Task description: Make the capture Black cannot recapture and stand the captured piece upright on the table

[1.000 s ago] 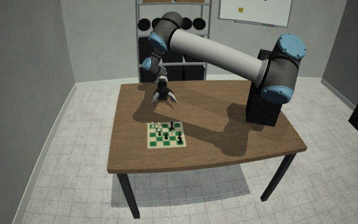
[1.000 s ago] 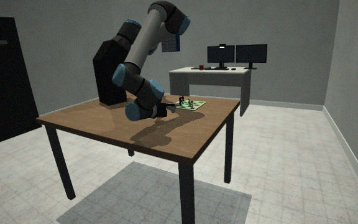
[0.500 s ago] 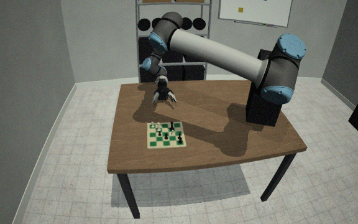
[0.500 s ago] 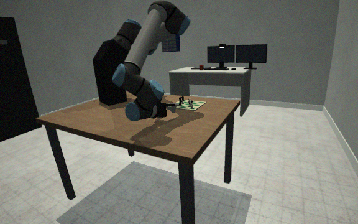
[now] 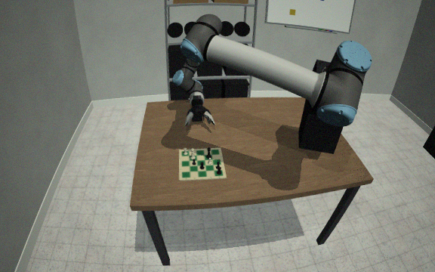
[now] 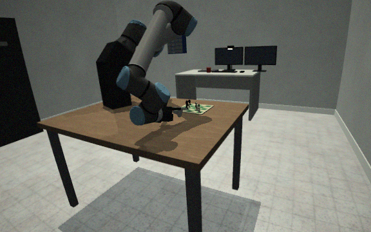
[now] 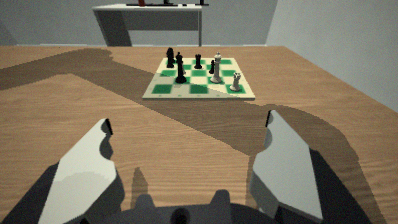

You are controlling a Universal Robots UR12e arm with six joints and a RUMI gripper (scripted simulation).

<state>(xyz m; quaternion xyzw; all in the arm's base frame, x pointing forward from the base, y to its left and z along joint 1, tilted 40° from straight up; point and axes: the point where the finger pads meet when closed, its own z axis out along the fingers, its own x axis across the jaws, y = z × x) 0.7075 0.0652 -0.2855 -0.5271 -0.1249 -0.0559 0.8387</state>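
Short of the chessboard (image 7: 199,90), your gripper (image 7: 187,150) hangs low, jaws wide and empty, facing the pieces to line up.

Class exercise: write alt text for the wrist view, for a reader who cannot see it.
Two open, empty jaws of the gripper frame the bottom of the view, low over a wooden table. Ahead lies a small green and cream chessboard with black and white pieces standing upright, and a grey desk stands behind the table.
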